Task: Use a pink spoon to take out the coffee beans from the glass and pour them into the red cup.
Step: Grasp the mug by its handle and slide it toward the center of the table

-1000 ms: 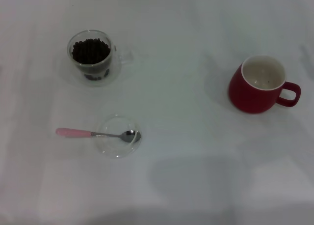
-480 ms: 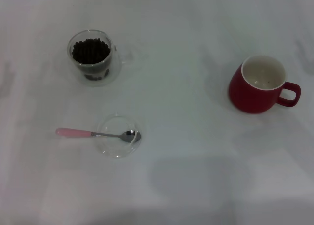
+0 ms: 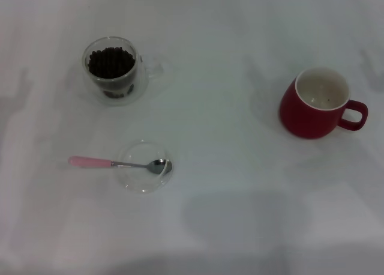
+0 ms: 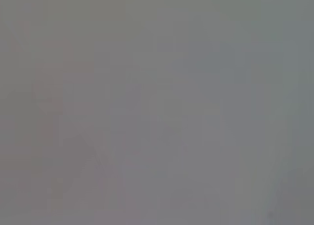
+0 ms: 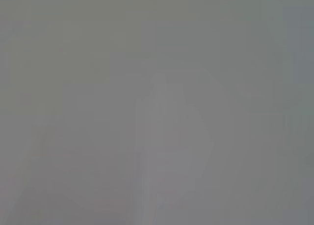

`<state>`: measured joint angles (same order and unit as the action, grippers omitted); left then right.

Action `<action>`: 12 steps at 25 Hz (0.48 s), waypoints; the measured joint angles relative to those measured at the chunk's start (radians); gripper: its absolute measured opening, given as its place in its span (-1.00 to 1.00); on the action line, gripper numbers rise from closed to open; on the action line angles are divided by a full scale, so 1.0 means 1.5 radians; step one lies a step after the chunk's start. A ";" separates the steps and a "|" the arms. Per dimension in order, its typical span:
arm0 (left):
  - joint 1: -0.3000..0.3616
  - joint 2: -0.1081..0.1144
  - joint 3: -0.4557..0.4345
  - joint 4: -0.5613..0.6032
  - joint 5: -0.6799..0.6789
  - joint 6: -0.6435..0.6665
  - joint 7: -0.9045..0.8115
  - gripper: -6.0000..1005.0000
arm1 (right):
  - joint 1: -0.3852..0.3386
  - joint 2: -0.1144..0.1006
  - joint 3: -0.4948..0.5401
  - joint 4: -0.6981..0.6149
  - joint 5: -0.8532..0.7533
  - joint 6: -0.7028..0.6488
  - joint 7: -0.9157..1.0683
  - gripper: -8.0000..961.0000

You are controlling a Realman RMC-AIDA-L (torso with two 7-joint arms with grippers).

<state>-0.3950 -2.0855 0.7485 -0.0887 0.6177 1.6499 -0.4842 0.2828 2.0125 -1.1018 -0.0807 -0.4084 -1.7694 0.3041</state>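
In the head view the pink spoon point(image 3: 114, 163) lies on the white table with its metal bowl resting in a flat clear glass dish point(image 3: 144, 166) and its pink handle pointing left. The glass point(image 3: 114, 71), full of dark coffee beans point(image 3: 111, 62), stands at the back left with its handle to the right. The red cup point(image 3: 315, 104) stands upright at the right, its handle to the right and its cream inside nearly bare. Neither gripper shows in any view. Both wrist views show only plain grey.
The white table point(image 3: 222, 185) spreads wide between the glass and the red cup. Faint shadows lie on it at the left edge and near the front middle.
The objects have not moved. A faint shadow at the table's left edge has shifted and grown.
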 joint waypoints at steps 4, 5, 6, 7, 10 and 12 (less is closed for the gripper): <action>0.000 0.001 -0.005 0.003 -0.001 0.002 -0.039 0.72 | 0.001 0.001 -0.011 0.000 -0.003 -0.013 0.005 0.33; 0.000 0.001 -0.005 0.003 -0.001 0.002 -0.039 0.72 | 0.001 0.001 -0.014 0.000 -0.003 -0.016 0.010 0.33; 0.003 0.002 -0.006 0.004 -0.002 0.003 -0.055 0.72 | 0.001 0.001 -0.017 0.001 -0.003 -0.016 0.016 0.33; 0.006 0.003 -0.006 0.004 -0.003 0.003 -0.055 0.72 | 0.001 0.001 -0.021 0.002 -0.003 -0.015 0.024 0.33; 0.010 0.002 -0.006 0.004 -0.004 0.001 -0.024 0.72 | 0.001 0.001 -0.027 0.014 -0.003 -0.004 0.034 0.33; 0.014 0.002 -0.006 0.004 -0.004 -0.001 0.016 0.72 | 0.003 0.001 -0.039 0.030 -0.004 -0.002 0.035 0.33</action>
<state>-0.3743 -2.0826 0.7396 -0.0828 0.6121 1.6486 -0.4604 0.2872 2.0140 -1.1604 -0.0354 -0.4137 -1.7727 0.3560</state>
